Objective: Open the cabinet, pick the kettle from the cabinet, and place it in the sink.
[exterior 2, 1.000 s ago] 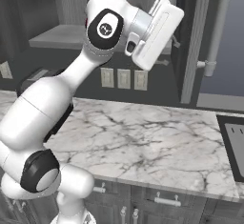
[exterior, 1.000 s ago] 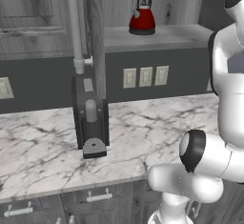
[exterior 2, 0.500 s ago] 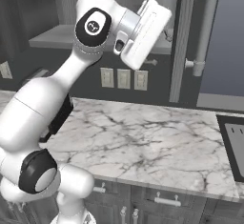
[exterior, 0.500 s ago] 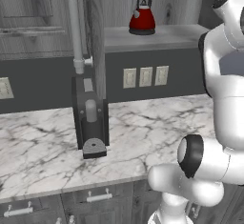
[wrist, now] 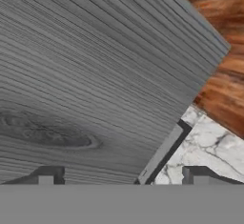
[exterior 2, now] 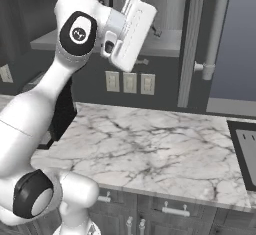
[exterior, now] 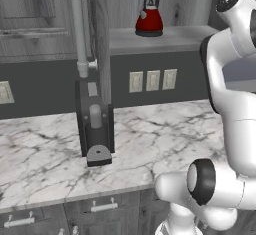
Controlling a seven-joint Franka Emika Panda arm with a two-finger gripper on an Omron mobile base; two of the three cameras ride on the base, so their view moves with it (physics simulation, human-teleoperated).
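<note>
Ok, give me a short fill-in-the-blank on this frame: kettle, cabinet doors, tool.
1. The kettle stands on the cabinet shelf, and its body is coloured ____.
2. The cabinet doors are ____, so the shelf shows.
3. In the hand view the tool's fingertips stand wide apart with ____ between them.
4. The counter under the cabinet is white ____.

Missing words: red; open; nothing; marble

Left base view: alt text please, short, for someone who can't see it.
A small red kettle sits on the shelf of the opened upper cabinet, above a white marble counter. The cabinet's door stands edge-on with its long silver handle at left; the white robot arm fills the right side.
</note>
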